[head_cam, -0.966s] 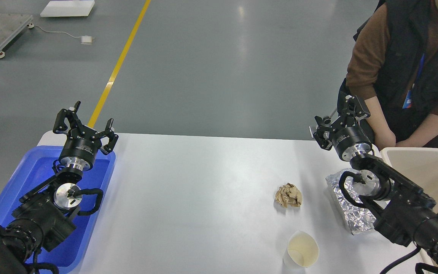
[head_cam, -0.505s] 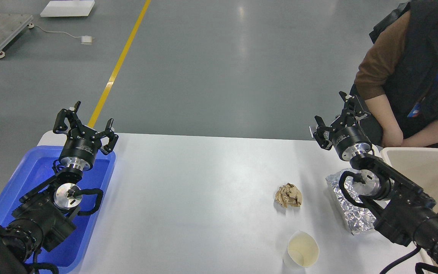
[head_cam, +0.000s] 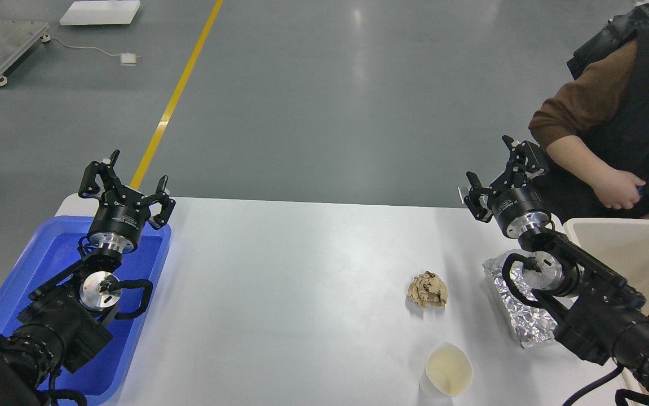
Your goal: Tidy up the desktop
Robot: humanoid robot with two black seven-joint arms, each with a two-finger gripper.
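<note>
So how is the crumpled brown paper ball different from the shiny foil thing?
The crumpled brown paper ball is small, rounded and dull tan; the crinkled silver foil packet is bigger, longer, flatter and shiny. The ball lies in the open, while the robot's right arm partly covers the foil packet. Both are wrinkled and rest on the white desktop.
</note>
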